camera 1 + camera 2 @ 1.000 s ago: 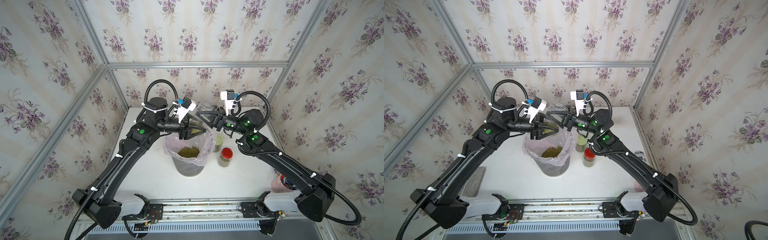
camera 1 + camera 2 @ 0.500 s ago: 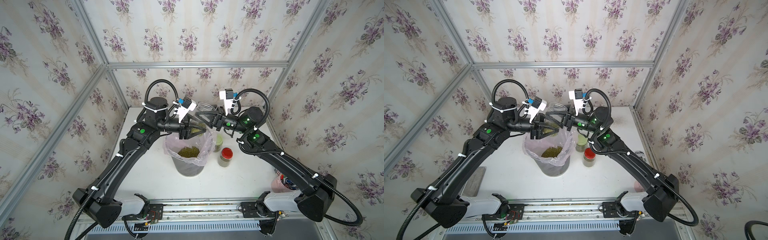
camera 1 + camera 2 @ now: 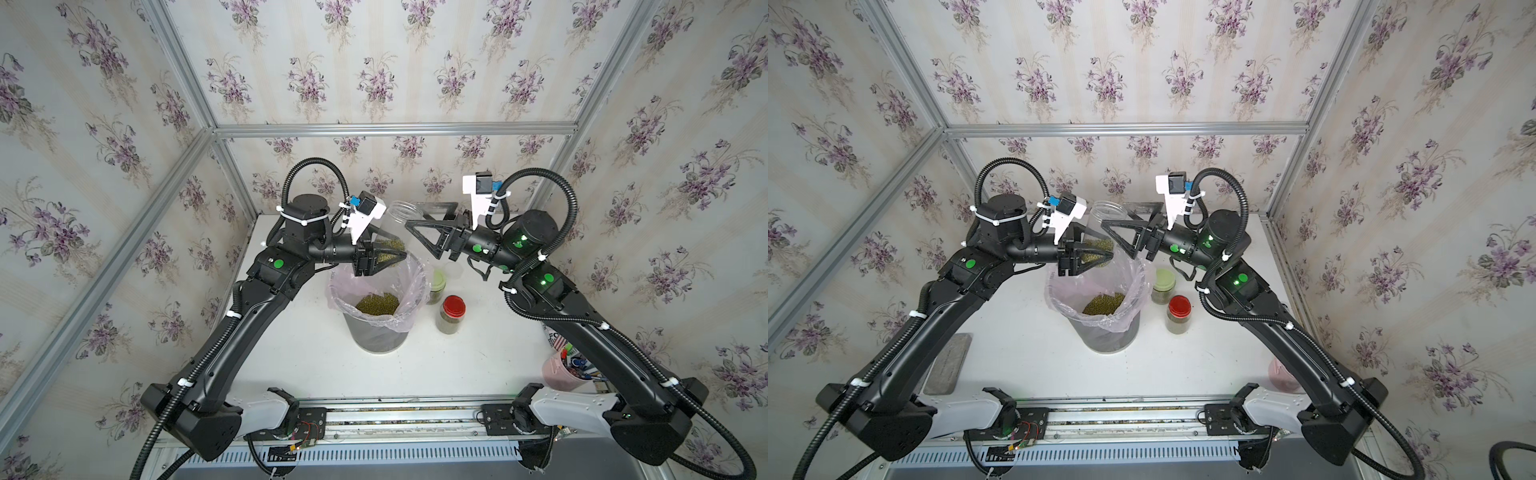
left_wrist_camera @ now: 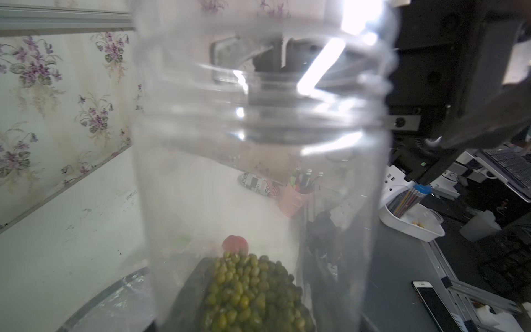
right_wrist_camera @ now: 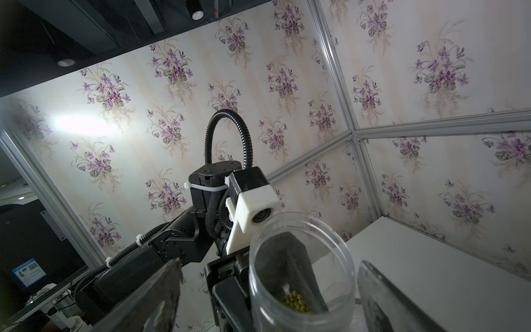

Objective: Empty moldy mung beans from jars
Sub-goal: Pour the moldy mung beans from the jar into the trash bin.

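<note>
Left hand (image 3: 390,249) clamps the open jar (image 3: 400,214), mouth up, above the lined bin (image 3: 376,336), placed for tipping; mung beans (image 4: 250,290) lie in its base. Right hand (image 3: 411,214) stands wide, fingers (image 5: 161,290) flanking the mouth, gripping nothing.

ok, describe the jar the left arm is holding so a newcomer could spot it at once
Start at the grey bin with the pink liner, mid-table. Over its rim the left gripper is shut on a clear jar. Unlike the green-lidded jar and red-lidded jar standing beside the bin, it is airborne, lidless, with beans only in its bottom.
</note>
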